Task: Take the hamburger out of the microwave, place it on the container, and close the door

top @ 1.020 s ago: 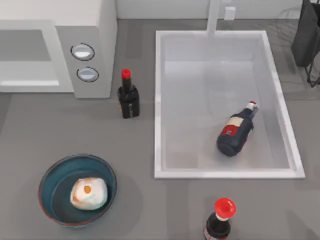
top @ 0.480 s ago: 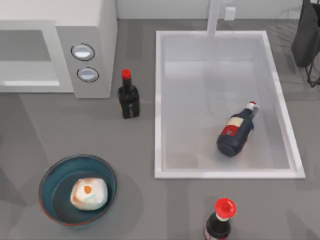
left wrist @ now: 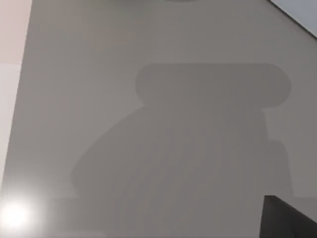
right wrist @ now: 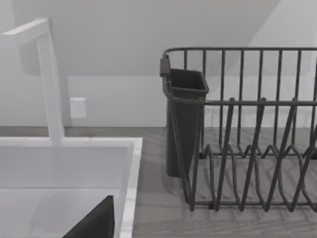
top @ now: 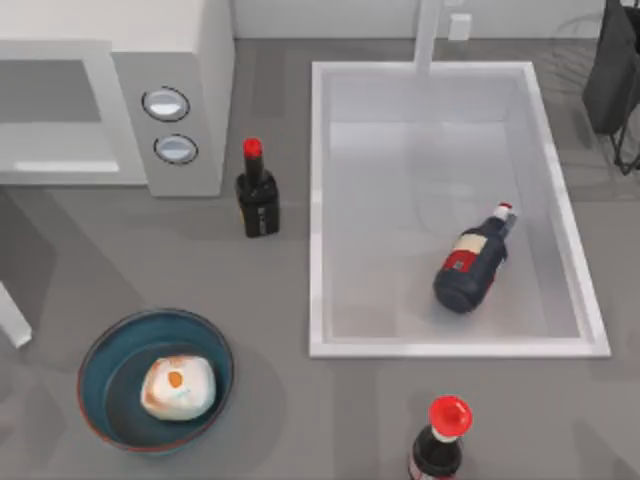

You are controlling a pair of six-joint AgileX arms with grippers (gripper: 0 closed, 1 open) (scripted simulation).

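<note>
Microwave door's white edge (top: 12, 318) at left tabletop (top: 130, 260) edge; finger state of either gripper: cannot tell. Left wrist view: bare tabletop with shadow. Hamburger (top: 178, 388) sits in blue bowl (top: 100, 355), front left. Microwave (top: 180, 60) back left, door (top: 55, 165) is open, swung out from its front. Sink (top: 318, 200) holds dark bottle (top: 472, 262) lying on side. Small bottle (top: 256, 192) upright just beside microwave; red-capped bottle (top: 440, 440) at front edge. Dish rack (right wrist: 247, 129) beside sink.

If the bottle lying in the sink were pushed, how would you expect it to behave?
The dark bottle lies on its side in the white sink, so a sideways nudge would probably roll it. Its rounded, glossy body likely slips in a grip. The sink's walls should stop it.
</note>
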